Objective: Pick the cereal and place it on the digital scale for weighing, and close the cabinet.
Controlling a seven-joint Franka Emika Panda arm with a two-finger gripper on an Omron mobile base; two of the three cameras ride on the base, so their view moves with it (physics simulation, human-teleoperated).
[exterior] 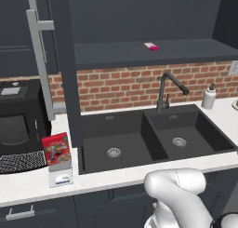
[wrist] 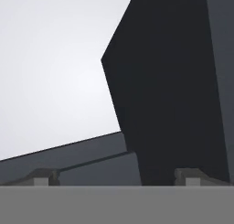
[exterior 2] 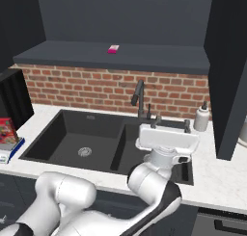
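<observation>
Gripper (wrist: 117, 176) fingers are standing wide apart, holding nothing, pointing at a dark cabinet (wrist: 173, 81) panel. At lower left, the cereal (exterior: 56, 150) is resting on the digital scale (exterior: 61, 177) on the white tabletop (exterior: 28, 185), left of the sink (exterior: 139, 138).

The flat red cereal box with colourful pictures (exterior: 56, 150) stands upright on the small light-grey square digital scale (exterior: 61, 176), left of the dark double sink (exterior: 153, 138). The dark navy upper wall cabinet (exterior: 139, 22) above the sink stands open, its door (exterior: 65, 64) with a long grey bar handle (exterior: 39, 59) swung outward.
</observation>
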